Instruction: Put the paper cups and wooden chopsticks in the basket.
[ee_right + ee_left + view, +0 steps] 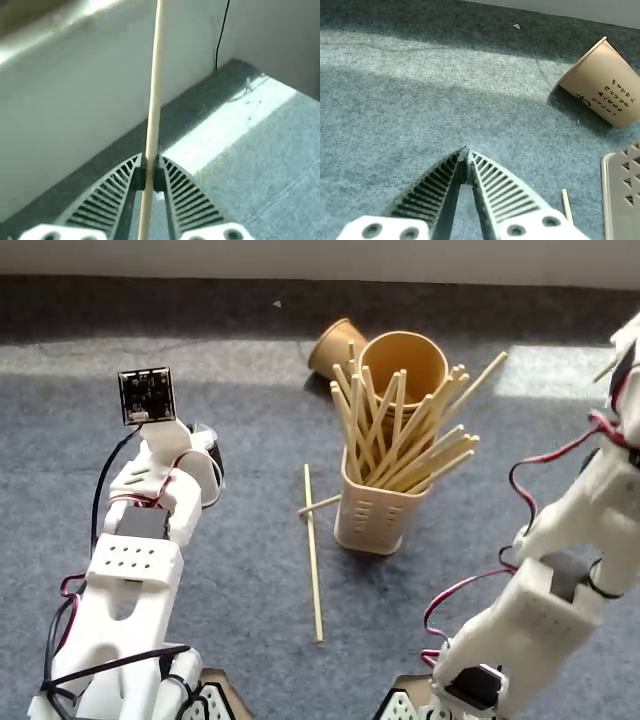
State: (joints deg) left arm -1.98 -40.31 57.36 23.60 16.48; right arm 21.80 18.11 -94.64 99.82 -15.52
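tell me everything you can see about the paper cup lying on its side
The paper cup is tan, with dark print on its wall and a thin rim at its mouth. It lies on its side on the grey carpet, beyond the basket, mouth turned away from it. Its base end seems to rest against the second cup. No gripper touches it.

Setting: indoor robotics test bench, lab or hobby room. Evidence: grey felt mat point(250, 540) as work surface; plain white wall point(75, 100) with black cable point(222, 30) (running down it); left arm point(135, 570) and right arm point(550, 610) with exposed wiring.
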